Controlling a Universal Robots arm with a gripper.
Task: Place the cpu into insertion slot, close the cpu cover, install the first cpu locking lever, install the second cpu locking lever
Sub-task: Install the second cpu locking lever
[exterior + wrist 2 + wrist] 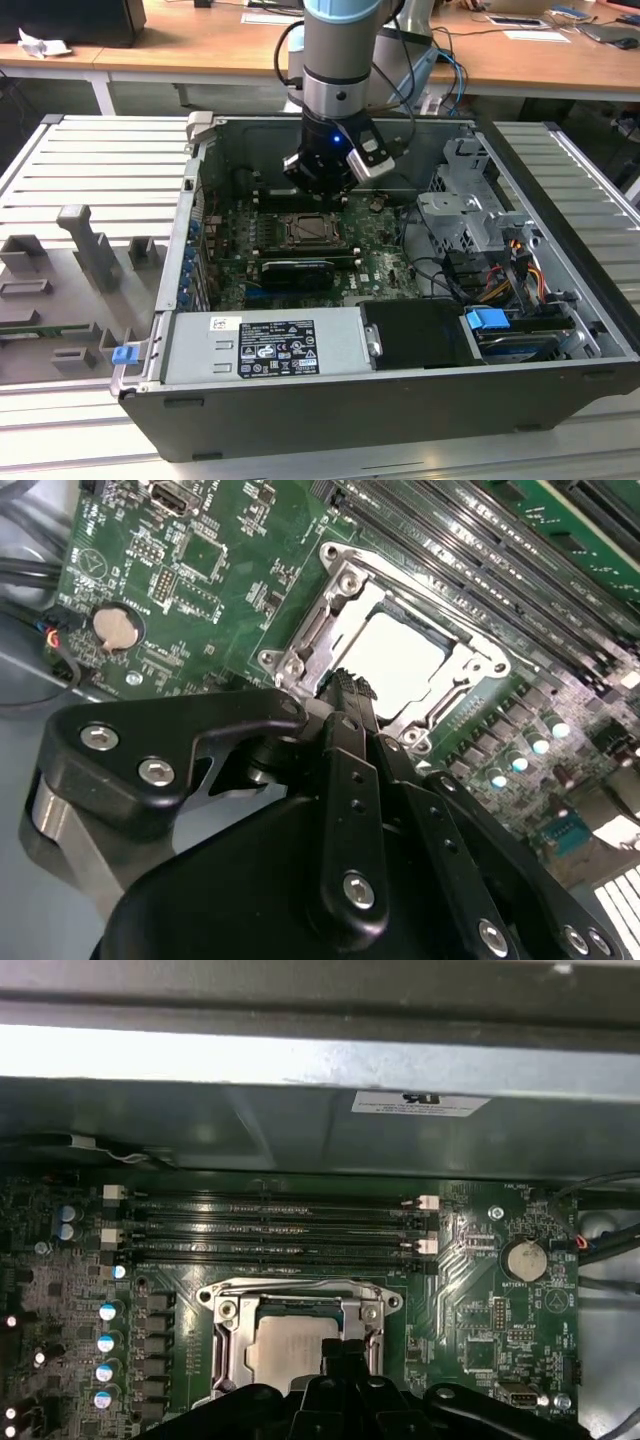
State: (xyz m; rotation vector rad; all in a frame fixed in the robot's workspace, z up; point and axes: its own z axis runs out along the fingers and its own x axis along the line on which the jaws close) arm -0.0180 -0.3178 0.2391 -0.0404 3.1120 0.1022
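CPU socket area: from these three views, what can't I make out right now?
- Near edge of the cpu and the cpu cover: both wrist views, hidden behind the tool.
- Locking levers' state: too fine to judge in the wrist views.
- Whether the tool touches the cover: the second wrist view leaves it unclear.
- The insertion slot: too small in the exterior view.

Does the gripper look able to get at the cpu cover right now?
Probably yes. The gripper hangs just above the cpu cover, which lies flat around the cpu, with nothing between them.
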